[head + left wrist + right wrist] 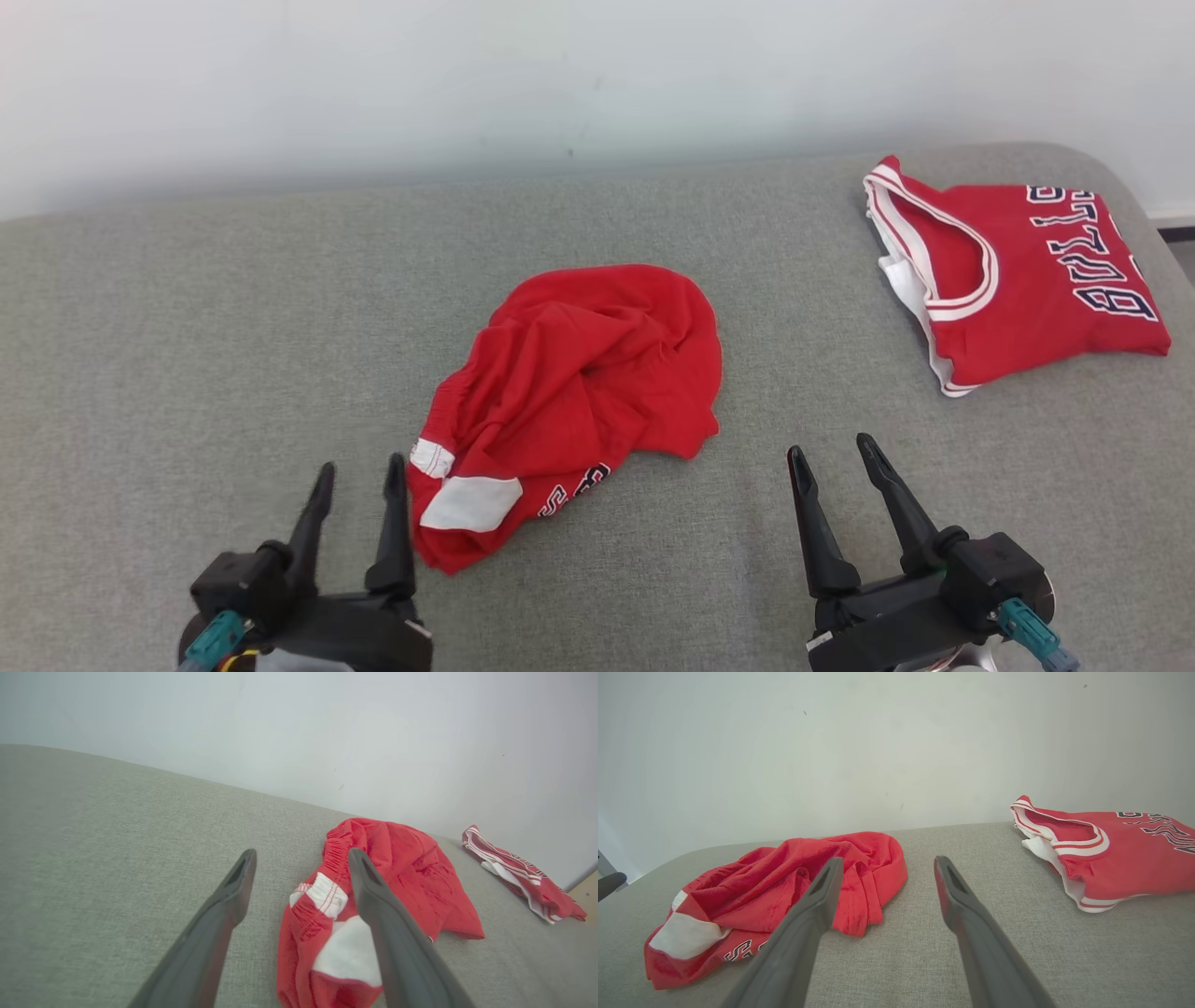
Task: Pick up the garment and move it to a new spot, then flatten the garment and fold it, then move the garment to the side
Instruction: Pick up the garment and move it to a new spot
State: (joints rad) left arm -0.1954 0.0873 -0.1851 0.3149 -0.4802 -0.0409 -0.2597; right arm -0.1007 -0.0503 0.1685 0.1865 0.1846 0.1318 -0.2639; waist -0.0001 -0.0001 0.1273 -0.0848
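**Red garment down in a heap!**

It lay crumpled in the middle of the grey cushion, its white-patched end toward the near edge. My left pincer stood with fingers spread, nothing between them, just beside that end. My right pincer was spread and empty too, near the front edge, clear of the cloth. A folded jersey sat at the far right corner.

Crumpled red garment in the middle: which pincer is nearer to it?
Left. The left pincer is open right beside the crumpled red garment, by its white patch. The right pincer, also open, stands off to its right, bare grey surface between.
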